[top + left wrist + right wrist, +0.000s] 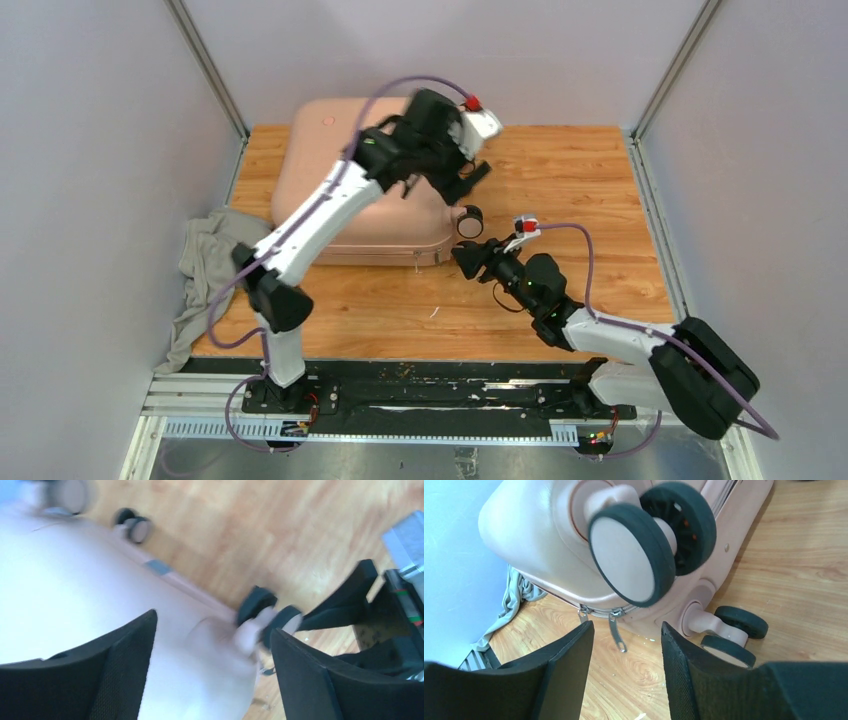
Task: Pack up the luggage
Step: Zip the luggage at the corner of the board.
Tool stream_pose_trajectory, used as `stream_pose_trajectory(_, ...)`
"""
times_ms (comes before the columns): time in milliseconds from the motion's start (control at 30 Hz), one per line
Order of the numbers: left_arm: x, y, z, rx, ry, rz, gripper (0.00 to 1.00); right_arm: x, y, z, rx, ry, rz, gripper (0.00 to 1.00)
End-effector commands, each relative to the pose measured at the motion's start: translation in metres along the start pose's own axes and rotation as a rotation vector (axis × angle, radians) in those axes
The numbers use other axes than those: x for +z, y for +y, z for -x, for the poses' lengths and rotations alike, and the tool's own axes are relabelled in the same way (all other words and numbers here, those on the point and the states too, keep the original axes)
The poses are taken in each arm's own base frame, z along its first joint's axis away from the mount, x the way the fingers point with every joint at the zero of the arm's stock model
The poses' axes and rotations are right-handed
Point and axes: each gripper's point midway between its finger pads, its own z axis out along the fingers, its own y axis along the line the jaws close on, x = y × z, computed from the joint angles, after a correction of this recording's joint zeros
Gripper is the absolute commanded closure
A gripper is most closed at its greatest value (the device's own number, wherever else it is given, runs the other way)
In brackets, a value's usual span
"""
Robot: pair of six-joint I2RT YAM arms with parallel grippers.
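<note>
The pale pink suitcase (350, 185) lies flat and closed at the back left of the wooden table. My left gripper (468, 180) hovers open over its right end, empty; in the left wrist view (212, 625) the pink shell (75, 595) and a spinner wheel (260, 612) lie below the spread fingers. My right gripper (462, 255) is open and empty at the suitcase's near right corner. In the right wrist view (626, 627) two metal zipper pulls (616, 630) hang just beyond the fingertips, below a large double wheel (649, 545).
A crumpled grey cloth (205, 270) lies off the table's left edge beside the suitcase and shows in the right wrist view (516, 597). A lower double wheel (734, 632) rests on the wood (804, 580). Grey walls enclose three sides.
</note>
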Motion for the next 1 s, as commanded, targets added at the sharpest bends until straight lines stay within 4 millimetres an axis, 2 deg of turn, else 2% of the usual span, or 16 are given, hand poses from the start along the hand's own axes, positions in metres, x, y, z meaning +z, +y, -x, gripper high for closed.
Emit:
stream_pose_trajectory(0,-0.151,0.091,0.038,-0.117,-0.332,0.25,0.06,-0.011,-0.023,-0.011,-0.061,0.14,-0.149,0.42)
stream_pose_trajectory(33,-0.164,0.106,0.023,-0.137,-0.317,0.285,0.02,-0.01,-0.019,-0.008,-0.053,0.139,-0.142,0.41)
stream_pose_trajectory(100,-0.19,0.132,-0.009,-0.188,-0.286,0.347,0.0,-0.006,-0.012,-0.005,-0.037,0.143,-0.129,0.4)
stream_pose_trajectory(233,-0.227,0.172,-0.093,-0.284,-0.164,0.5,0.0,0.001,0.0,-0.009,-0.02,0.167,-0.112,0.4)
stream_pose_trajectory(433,-0.262,0.2,-0.222,-0.422,0.046,0.729,0.03,0.01,0.017,-0.026,-0.039,0.214,-0.095,0.4)
stream_pose_trajectory(600,-0.279,0.216,-0.3,-0.528,0.137,0.889,0.07,0.01,0.022,-0.031,-0.047,0.224,-0.09,0.4)
stream_pose_trajectory(667,-0.276,0.22,-0.322,-0.552,0.16,0.924,0.08,0.009,0.021,-0.031,-0.049,0.224,-0.092,0.41)
stream_pose_trajectory(767,-0.261,0.225,-0.341,-0.568,0.164,0.94,0.11,0.008,0.02,-0.03,-0.051,0.222,-0.105,0.41)
stream_pose_trajectory(967,-0.212,0.241,-0.368,-0.635,0.114,0.895,0.13,0.015,0.018,-0.026,-0.069,0.225,-0.133,0.41)
